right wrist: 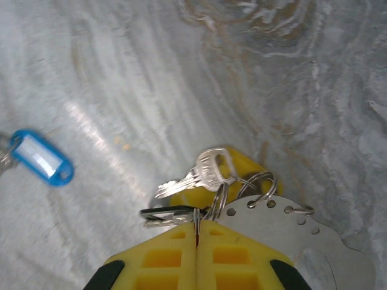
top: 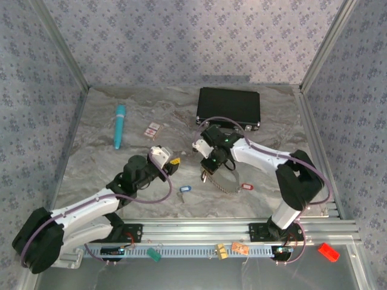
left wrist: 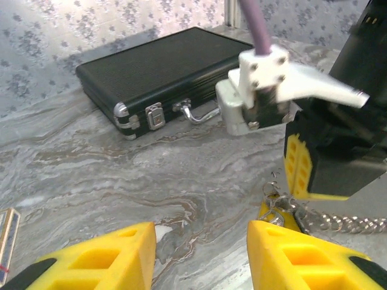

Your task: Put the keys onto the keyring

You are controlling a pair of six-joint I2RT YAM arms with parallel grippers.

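My right gripper (right wrist: 196, 225) is shut on a thin wire ring of the keyring (right wrist: 213, 208), held just above the table. From the ring hang a silver key (right wrist: 195, 177) with a yellow head (right wrist: 248, 172) behind it, a dark flat key (right wrist: 166, 215) and a holed metal plate (right wrist: 290, 232). The beaded chain (top: 227, 185) trails to the right. A blue-headed key (top: 185, 189) lies on the table in front, also visible as the blue head (right wrist: 41, 158). A red-headed key (top: 246, 186) lies right of the chain. My left gripper (left wrist: 201, 254) is open, raised, just left of the keyring (left wrist: 279, 202).
A black case (top: 228, 107) with a metal handle (left wrist: 196, 115) stands behind the right gripper (top: 208, 172). A teal pen (top: 119, 125) and a pink-and-white card (top: 153, 129) lie at the back left. The left gripper (top: 171, 164) sits close to the right arm.
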